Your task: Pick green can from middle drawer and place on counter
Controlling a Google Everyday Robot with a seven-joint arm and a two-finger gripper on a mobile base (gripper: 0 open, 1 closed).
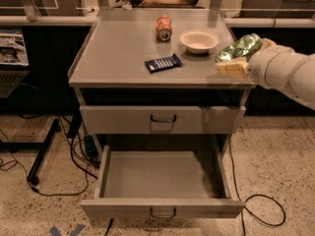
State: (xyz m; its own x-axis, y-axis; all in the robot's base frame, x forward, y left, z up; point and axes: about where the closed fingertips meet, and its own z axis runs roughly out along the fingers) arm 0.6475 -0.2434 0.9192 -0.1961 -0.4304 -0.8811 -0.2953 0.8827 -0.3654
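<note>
My gripper [241, 56] is shut on the green can [239, 47], a shiny green-and-silver can held tilted between cream fingers [231, 69]. It hangs above the right front edge of the counter [118, 48]. The white arm reaches in from the right. The middle drawer [162, 181] is pulled fully open below, and its inside shows nothing in it. The upper drawer front [162, 119] is closed.
On the counter stand an orange-red can [163, 27] at the back, a white bowl [199, 40] to its right, and a dark blue snack packet [163, 62] in the middle. Cables [59, 181] trail on the floor left and right of the cabinet.
</note>
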